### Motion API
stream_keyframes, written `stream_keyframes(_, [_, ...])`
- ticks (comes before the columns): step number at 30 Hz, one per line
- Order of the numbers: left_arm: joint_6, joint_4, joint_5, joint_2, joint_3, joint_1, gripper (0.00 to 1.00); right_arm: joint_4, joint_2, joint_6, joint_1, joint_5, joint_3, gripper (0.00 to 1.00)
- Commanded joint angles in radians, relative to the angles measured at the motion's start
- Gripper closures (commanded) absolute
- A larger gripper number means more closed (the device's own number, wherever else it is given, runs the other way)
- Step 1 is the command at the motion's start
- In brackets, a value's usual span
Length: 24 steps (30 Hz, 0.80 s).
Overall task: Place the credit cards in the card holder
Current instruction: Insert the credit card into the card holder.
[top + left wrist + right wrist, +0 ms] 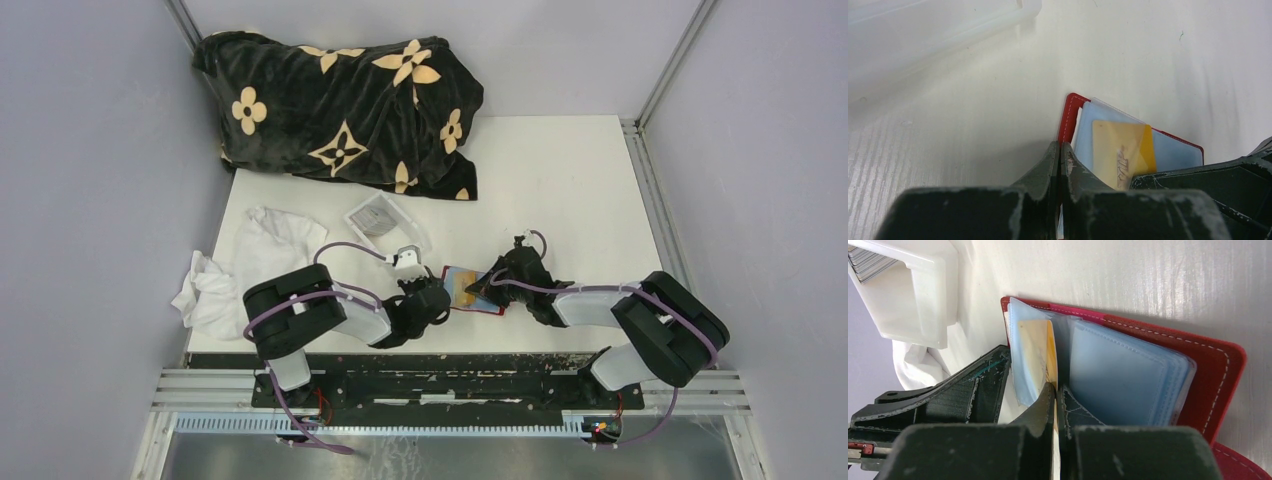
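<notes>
Your left gripper (1060,150) pinches the wallet (1068,115) at its nine o'clock edge; your right gripper (1055,390), at three o'clock, clamps the yellow card (1035,355).

Seen from above, the card holder (463,287) near the table's (560,180) front edge is half covered by the left gripper (443,300) and right gripper (486,290). Its slots are too small to make out. In the left wrist view the yellow-orange card (1120,152) bears blurred lettering and its lower end is hidden behind the fingers (1083,180). The blurred clear plastic box (923,30) is cut by the top edge.
</notes>
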Motion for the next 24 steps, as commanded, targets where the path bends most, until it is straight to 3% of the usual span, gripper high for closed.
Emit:
stream_keyframes(1, [-0.043,-0.214,0.228,0.075,-0.037,-0.069,0.97,-0.033,0.024,0.001,-0.001,0.152,-0.02,0.99])
stream_keyframes(8, [-0.054,-0.214,0.228,0.08,-0.04,-0.088,0.97,-0.012,0.044,0.006,0.001,0.158,-0.024,0.99])
stream_keyframes(17, [-0.061,-0.209,0.224,0.085,-0.049,-0.093,0.97,-0.158,-0.07,-0.065,0.001,0.222,-0.011,0.99])
stream_keyframes(24, [-0.057,-0.203,0.233,0.089,-0.045,-0.096,0.97,-0.161,-0.066,-0.08,0.001,0.214,-0.009,0.99])
